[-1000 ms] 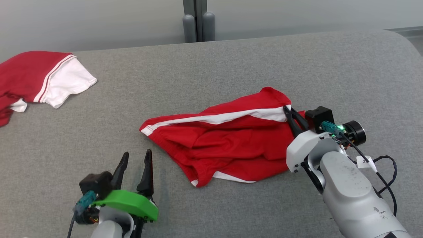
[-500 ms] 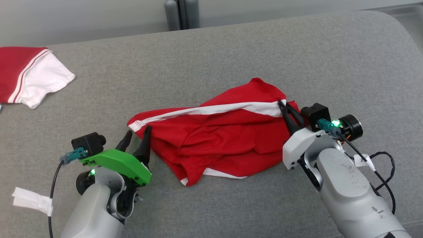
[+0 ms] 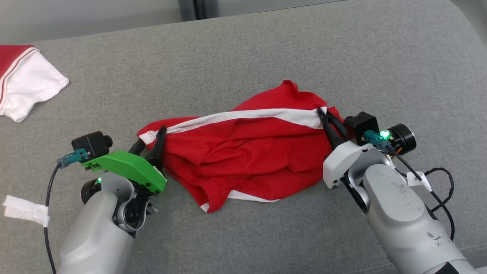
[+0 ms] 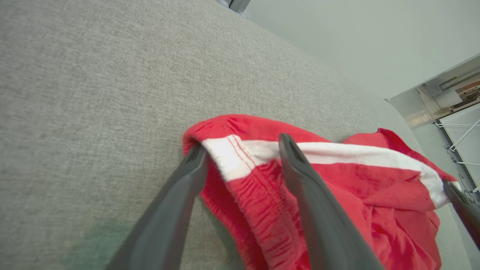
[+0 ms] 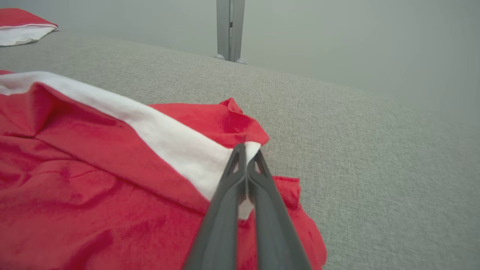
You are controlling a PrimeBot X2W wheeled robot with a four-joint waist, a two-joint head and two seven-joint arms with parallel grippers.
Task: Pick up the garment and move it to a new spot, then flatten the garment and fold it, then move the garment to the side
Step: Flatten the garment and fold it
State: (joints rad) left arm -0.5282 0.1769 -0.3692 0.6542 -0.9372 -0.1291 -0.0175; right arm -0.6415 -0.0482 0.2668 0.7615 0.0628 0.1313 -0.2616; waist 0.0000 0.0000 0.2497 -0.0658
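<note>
The garment is a crumpled red piece with a white band, lying mid-surface on the grey cushion. My left gripper is open at its left corner. In the left wrist view that gripper straddles the corner, and the white hem of the garment lies between the two dark fingers. My right gripper is shut on the garment's right corner. The right wrist view shows this gripper with its fingers pressed together on the white band of the garment.
A second red and white garment lies at the far left of the grey cushion; it also appears far off in the right wrist view. A grey post stands behind the cushion's back edge. A black cable loops beside my right forearm.
The head camera has tilted down, shifting the whole picture. My left gripper has reached forward from bare cushion to the garment's left corner and now straddles it. The right gripper keeps its hold.
</note>
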